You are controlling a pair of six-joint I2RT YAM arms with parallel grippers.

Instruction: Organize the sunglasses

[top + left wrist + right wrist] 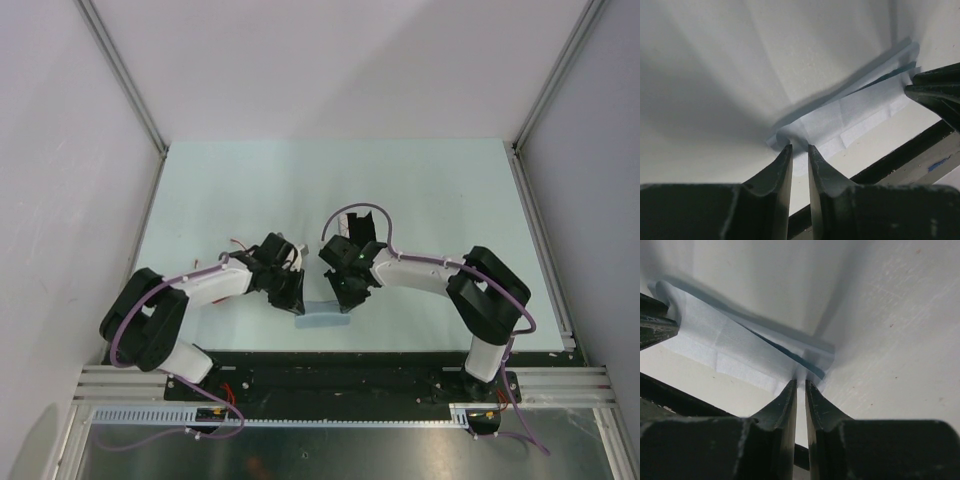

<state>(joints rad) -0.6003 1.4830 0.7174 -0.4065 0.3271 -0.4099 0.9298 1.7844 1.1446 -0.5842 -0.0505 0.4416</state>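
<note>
The red sunglasses show partly under my left arm in the top view. A folded light-blue cloth (322,318) lies on the table near the front edge, between my two grippers. My left gripper (299,304) pinches the cloth's left end; in the left wrist view its tips (799,147) close on a bunched corner of the cloth (850,117). My right gripper (346,303) pinches the right end; in the right wrist view its tips (801,382) close on the cloth (725,337). Each wrist view shows the other gripper's fingers (935,92) (655,325) at the cloth's far end.
The pale table (400,190) is enclosed by white walls with metal posts. The black base strip (330,365) runs just in front of the cloth. A white object (291,257) sits partly hidden behind the left wrist.
</note>
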